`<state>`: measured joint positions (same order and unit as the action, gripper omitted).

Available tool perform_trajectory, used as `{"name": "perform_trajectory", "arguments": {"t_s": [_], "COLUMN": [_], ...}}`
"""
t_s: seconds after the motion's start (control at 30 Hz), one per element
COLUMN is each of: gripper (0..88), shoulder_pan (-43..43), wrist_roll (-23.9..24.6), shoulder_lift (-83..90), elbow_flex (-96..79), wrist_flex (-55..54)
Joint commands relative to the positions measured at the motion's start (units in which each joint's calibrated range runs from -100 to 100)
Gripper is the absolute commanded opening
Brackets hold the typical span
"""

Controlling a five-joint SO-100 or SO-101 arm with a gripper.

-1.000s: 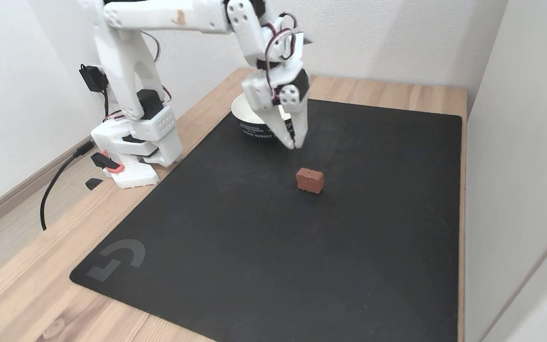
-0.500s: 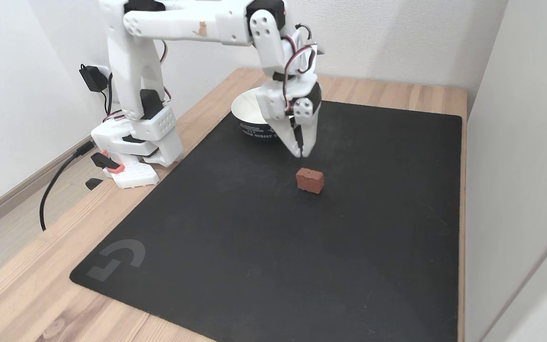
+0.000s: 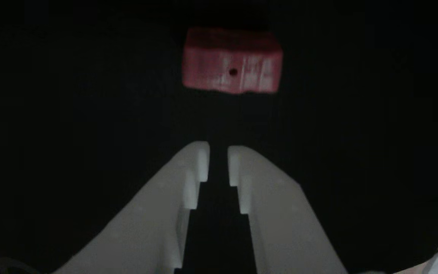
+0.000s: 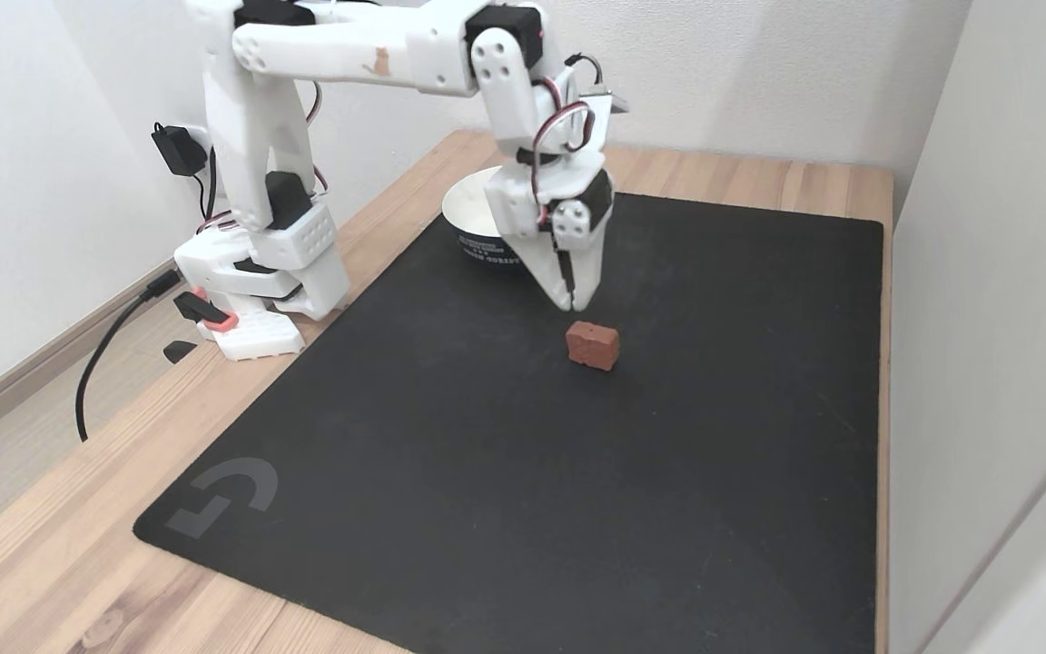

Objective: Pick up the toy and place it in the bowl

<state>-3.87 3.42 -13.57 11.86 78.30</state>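
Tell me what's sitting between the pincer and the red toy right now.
Nothing: only bare black mat separates the pincer from the toy in the other view, and the fixed view shows the same.

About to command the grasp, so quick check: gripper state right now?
Gripper: nearly closed, just a narrow slit between the fingertips, holding nothing. It hangs just short of the red toy, which lies untouched on the black mat.

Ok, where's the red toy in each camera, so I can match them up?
Other view: toy top centre, beyond the nearly closed gripper.
Fixed view: toy mid-mat, just below the gripper.
Shared landmark: the black mat it lies on.
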Motion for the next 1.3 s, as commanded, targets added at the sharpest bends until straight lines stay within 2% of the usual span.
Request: {"name": "perform_trajectory", "arguments": {"t_s": [0.0,0.2,0.27,0.33,0.37,0.47,0.5,0.63,0.67,0.8,0.83,0.97,1.13,1.27], "gripper": [2.4,2.7,2.8,2.7,2.8,2.8,2.9,3.0,3.0,3.0,3.0,3.0,3.0,3.0], "shoulder_pan": [0.48,0.40,0.48,0.57,0.65,0.65,0.65,0.65,0.57,-0.02,-0.10,-0.02,-0.02,-0.10], "wrist_roll": [0.28,0.39,2.37,6.28,11.03,19.33,24.34,32.28,35.88,42.09,44.91,49.92,55.55,57.80], "shoulder_lift": [0.27,0.27,0.27,0.27,0.27,0.27,0.27,0.27,0.27,0.27,0.27,0.27,0.19,0.19], "elbow_flex": [2.34,2.34,2.34,2.34,2.34,2.43,2.43,2.43,2.43,2.34,2.25,2.25,1.98,1.89], "wrist_flex": [-0.57,-0.57,-0.57,-0.57,-0.57,-0.57,-0.57,-0.57,-0.57,-0.40,-0.23,-0.23,-0.23,-0.49]}}
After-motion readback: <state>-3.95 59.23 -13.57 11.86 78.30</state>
